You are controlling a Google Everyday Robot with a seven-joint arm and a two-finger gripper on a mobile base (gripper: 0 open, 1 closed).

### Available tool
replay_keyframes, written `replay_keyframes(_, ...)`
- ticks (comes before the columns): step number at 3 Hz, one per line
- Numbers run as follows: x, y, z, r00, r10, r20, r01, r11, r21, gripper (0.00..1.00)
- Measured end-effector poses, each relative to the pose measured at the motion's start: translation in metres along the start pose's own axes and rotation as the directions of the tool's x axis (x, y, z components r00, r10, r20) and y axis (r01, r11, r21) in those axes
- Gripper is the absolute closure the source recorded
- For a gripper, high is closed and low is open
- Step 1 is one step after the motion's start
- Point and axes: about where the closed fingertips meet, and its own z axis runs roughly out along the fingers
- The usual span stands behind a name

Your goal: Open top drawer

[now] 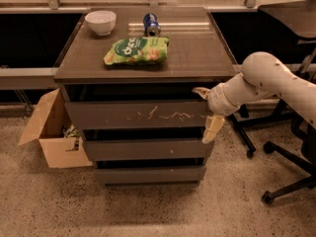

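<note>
Gripper [202,115] sits at centre-right of the frame, at the right end of the top drawer [123,115]. Its jaws are spread, nothing held. The upper finger [201,91] lies level with the dark gap above the drawer front and the lower finger [213,128] hangs by the gap beneath it. Judgement: with no handle on the front, it brackets the edge to hook or pinch it for a pull. I cannot tell whether either finger actually touches the front.

The top drawer is in the middle of the frame, directly under the cabinet [197,53] top. It is shut, flush with the two narrower fronts below it, with pale scratches across its middle. The step is not yet done.

Surface: on the dark cabinet top, a white bowl [100,21] at upper left, a can [151,24] lying just right of it, and a green snack bag [137,51] nearer the front edge. All are well apart from the gripper.

Room: speckled floor [148,211]. An open cardboard box [49,137] is at lower left beside the cabinet, and an office chair [289,181] base at lower right, under the arm [266,80].
</note>
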Motion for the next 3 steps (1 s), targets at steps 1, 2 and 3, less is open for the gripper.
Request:
replay_keyframes(1, 0.003, -0.015, 0.013, 1.0, -0.007, -0.02, 0.008, 1.0, 0.005, 0.0)
replay_keyframes(2, 0.011, -0.022, 0.029, 0.999, 0.014, -0.037, -0.014, 0.9999, -0.003, 0.0)
replay_keyframes(3, 0.019, -0.025, 0.043, 0.999, 0.035, -0.04, -0.035, 0.9992, -0.017, 0.18)
